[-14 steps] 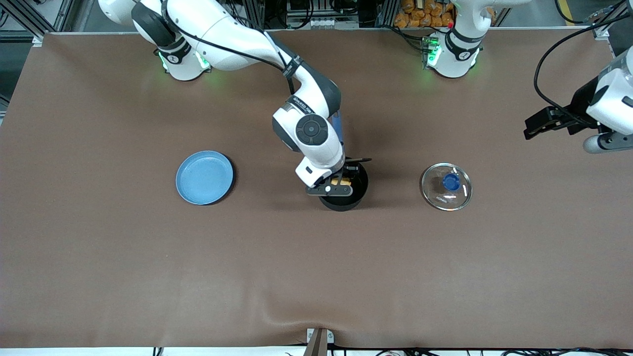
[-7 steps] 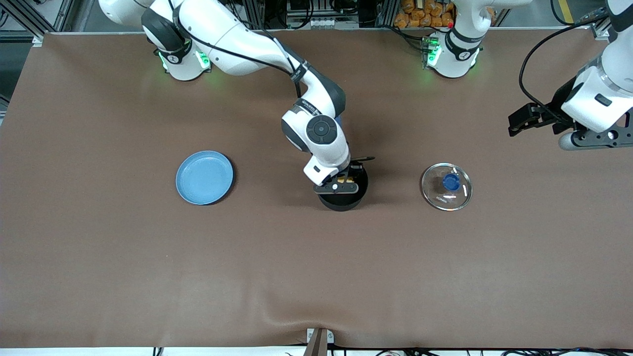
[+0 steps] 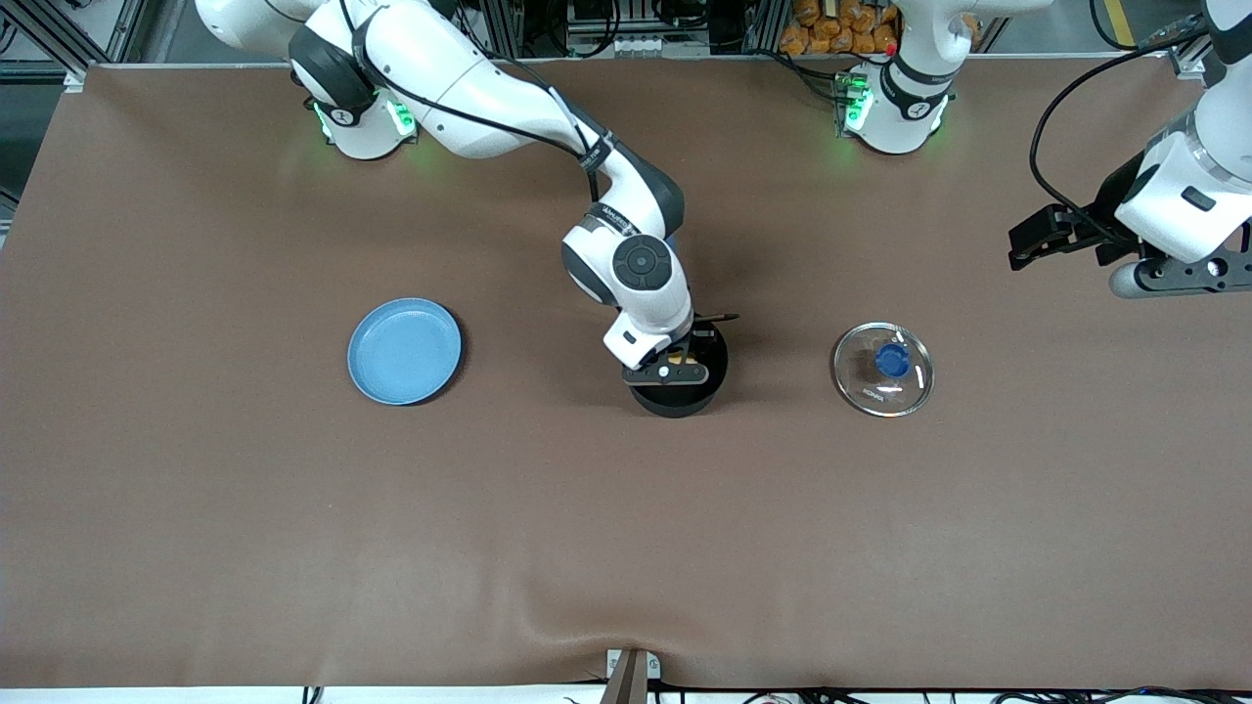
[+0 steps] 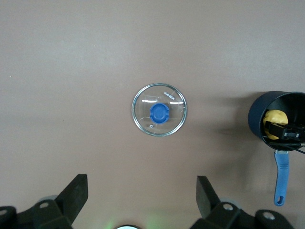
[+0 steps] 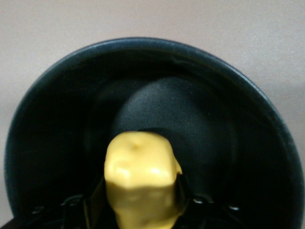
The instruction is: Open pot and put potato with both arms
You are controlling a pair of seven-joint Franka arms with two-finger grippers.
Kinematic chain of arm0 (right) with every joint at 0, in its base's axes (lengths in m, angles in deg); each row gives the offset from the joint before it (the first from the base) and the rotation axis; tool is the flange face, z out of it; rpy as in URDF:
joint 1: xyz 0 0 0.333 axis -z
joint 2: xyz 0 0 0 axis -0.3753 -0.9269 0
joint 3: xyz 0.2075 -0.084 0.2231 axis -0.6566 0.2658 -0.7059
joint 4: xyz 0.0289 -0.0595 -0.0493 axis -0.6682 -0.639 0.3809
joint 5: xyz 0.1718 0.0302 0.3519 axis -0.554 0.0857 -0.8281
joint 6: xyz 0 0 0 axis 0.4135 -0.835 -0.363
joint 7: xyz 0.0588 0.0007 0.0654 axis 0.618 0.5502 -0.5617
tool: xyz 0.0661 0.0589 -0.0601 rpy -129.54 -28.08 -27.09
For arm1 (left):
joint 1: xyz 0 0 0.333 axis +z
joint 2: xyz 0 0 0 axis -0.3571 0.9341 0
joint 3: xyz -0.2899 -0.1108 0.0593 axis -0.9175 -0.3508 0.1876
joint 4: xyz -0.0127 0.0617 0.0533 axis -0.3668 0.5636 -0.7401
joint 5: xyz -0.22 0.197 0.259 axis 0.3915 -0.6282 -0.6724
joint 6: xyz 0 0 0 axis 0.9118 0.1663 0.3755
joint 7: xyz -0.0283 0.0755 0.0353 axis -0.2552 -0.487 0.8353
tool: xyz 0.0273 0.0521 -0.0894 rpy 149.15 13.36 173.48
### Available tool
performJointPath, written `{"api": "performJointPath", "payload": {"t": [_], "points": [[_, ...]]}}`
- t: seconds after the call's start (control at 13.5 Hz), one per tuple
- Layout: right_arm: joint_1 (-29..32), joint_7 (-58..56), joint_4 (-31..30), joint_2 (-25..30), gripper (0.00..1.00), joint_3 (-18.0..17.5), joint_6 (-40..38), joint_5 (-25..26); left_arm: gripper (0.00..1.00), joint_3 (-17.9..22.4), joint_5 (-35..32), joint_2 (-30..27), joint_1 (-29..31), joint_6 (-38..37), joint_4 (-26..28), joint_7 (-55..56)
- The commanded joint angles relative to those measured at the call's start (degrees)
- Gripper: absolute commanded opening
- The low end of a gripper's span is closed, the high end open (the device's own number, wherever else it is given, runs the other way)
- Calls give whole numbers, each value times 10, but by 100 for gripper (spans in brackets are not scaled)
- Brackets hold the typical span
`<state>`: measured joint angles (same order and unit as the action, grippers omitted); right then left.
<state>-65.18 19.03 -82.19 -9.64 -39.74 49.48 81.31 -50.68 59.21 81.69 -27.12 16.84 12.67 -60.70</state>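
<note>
The black pot [image 3: 675, 403] stands open at the table's middle. My right gripper [image 3: 671, 367] reaches down into it and is opening around the yellow potato [image 3: 675, 359]. In the right wrist view the potato [image 5: 140, 176] sits between my right gripper's [image 5: 139, 202] fingers over the pot's dark floor [image 5: 176, 109]. The glass lid with the blue knob [image 3: 883, 370] lies on the table beside the pot, toward the left arm's end. My left gripper [image 3: 1179, 277] hangs open and empty, high over that end. Its wrist view shows the left gripper [image 4: 141, 185], lid [image 4: 159, 109], pot [image 4: 259, 119], potato [image 4: 275, 130] and blue handle [image 4: 282, 176].
A flat light-blue plate [image 3: 404, 350] lies on the brown table toward the right arm's end from the pot. The right arm's forearm stretches over the pot's handle in the front view.
My right gripper has moved down a little with the potato, staying in the pot's mouth. My left arm has swung inward over its end of the table.
</note>
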Motion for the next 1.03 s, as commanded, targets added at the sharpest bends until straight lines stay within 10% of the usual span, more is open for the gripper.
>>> {"api": "performJointPath", "payload": {"t": [0.0,0.67,0.96], "points": [[-10,30,24,-7,100,8,-4,14,100,3,10,-6,0,-8,1,-15],[24,30,118,59,100,8,-152,11,100,4,12,-6,14,12,3,-72],[135,17,119,138,100,-19,-227,12,100,3,12,-11,22,34,17,-86]]}}
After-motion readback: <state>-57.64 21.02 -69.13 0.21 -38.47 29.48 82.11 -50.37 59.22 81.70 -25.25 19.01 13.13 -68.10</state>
